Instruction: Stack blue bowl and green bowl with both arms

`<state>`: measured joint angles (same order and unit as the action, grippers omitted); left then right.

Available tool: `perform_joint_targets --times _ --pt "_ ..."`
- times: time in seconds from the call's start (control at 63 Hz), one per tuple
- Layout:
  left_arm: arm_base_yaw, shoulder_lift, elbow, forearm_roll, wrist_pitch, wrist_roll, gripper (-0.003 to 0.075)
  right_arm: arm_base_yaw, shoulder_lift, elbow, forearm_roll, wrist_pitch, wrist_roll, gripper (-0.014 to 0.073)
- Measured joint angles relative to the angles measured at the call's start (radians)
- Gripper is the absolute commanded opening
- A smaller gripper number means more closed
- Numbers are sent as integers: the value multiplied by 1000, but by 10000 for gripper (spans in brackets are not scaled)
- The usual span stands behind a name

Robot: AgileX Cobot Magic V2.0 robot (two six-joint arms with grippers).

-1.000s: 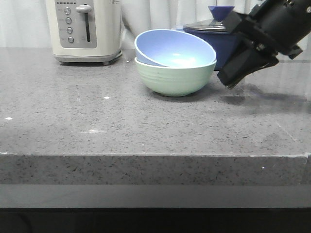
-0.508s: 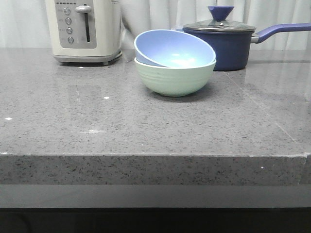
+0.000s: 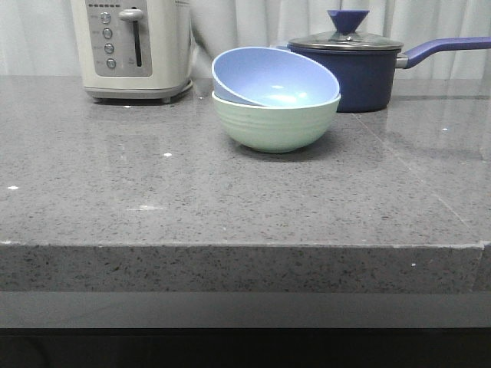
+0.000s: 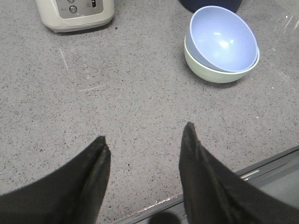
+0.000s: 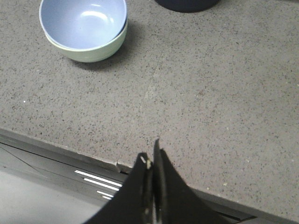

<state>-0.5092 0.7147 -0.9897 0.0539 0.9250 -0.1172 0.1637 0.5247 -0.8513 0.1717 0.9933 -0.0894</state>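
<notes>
Blue bowl sits tilted inside green bowl, toaster and saucepan behind them. Left gripper half open, bowls well ahead; right gripper pinched closed, empty, over counter edge.

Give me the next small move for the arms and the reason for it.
Probably none beyond staying parked: the blue bowl already sits inside the green bowl, tilted but nested, on the counter. The left gripper is open and empty, the right gripper shut on nothing, both near the counter's front edge, away from the bowls. The stack looks done.
</notes>
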Motion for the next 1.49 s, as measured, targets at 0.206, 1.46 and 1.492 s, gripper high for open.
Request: perform_joint_targets --times 0.206,1.46,1.492 --pt "0 0 0 1 -13 0 322 0 -86 74 0 -17 2 -54" --pt "399 -585 846 -20 -830 -1 -20 0 -86 82 0 -17 7 -54" --pt "416 -624 892 -22 -862 -1 -20 0 -86 82 0 -17 7 -54"
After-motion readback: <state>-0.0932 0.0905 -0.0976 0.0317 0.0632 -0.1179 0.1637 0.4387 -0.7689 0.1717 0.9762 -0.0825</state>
